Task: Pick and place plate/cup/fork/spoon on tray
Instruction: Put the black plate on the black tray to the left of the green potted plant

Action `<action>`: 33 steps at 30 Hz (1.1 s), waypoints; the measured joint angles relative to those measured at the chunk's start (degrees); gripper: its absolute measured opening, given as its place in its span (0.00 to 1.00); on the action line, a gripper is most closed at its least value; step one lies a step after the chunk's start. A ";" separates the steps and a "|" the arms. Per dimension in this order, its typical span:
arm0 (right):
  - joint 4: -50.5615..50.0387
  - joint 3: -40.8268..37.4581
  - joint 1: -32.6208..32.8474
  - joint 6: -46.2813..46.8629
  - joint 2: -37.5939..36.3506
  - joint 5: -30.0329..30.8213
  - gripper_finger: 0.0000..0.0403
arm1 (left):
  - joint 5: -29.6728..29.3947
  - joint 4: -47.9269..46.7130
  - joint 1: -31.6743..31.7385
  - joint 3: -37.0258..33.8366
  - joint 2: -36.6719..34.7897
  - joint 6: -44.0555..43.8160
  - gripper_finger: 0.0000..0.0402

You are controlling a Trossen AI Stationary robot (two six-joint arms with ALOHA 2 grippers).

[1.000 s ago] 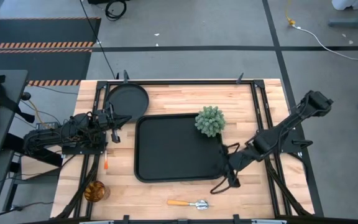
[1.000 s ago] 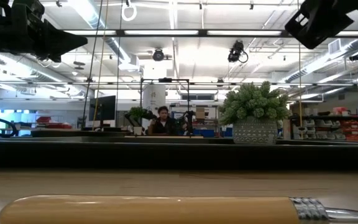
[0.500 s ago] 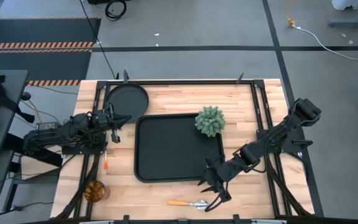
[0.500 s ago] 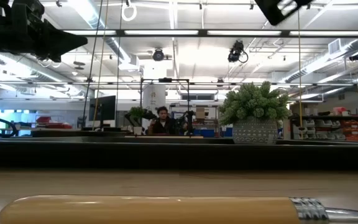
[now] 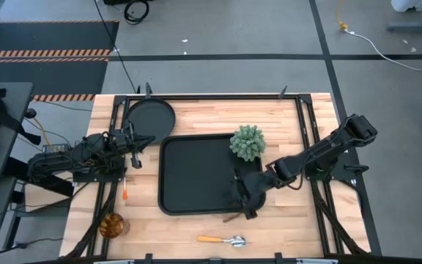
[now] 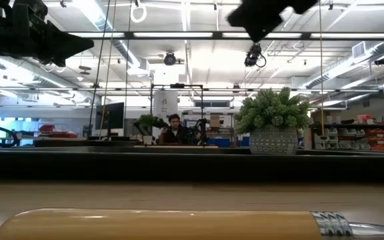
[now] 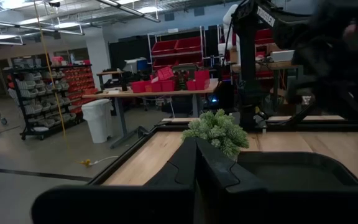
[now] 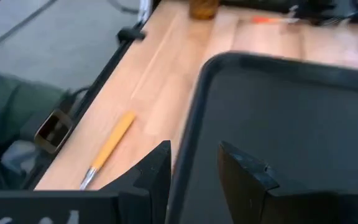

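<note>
The black tray (image 5: 196, 172) lies mid-table with a potted plant (image 5: 247, 142) on its far right corner. The round black plate (image 5: 150, 116) lies at the far left. The amber cup (image 5: 111, 225) stands at the near left, and the red-handled fork (image 5: 125, 191) lies left of the tray. The spoon (image 5: 222, 239) lies near the front edge and also shows in the right wrist view (image 8: 107, 149). My right gripper (image 5: 242, 199) is open and empty above the tray's near right rim (image 8: 191, 124). My left gripper (image 5: 134, 147) is shut and empty between the plate and the tray.
Black frame rails (image 5: 310, 147) run along the table's left and right sides. The spoon's handle (image 6: 159, 225) fills the front of the low view. A person (image 6: 173, 130) sits far behind the table. Bare wood lies right of the tray.
My right gripper has swung from beside the tray's near right corner toward the table's left. It first dipped toward the near edge by the spoon, then went back toward the far edge, and is now over the tray's near right rim. Nothing on the table has moved.
</note>
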 joint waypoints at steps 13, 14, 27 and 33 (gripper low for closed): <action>-1.61 5.29 -2.79 -5.28 -0.96 -0.08 0.34 | 3.60 7.71 -0.01 -0.14 0.48 -24.29 0.03; -1.85 5.29 -2.94 -6.15 -0.96 0.16 0.34 | 3.76 9.26 0.00 -0.13 0.72 -25.56 0.03; -3.85 5.31 -8.53 -12.42 -0.96 0.51 0.34 | 8.37 13.75 -0.03 0.33 23.86 -25.72 0.03; -6.33 5.31 -11.10 -12.10 -0.96 0.51 0.34 | 3.27 -7.77 0.17 10.99 38.52 -28.41 0.05</action>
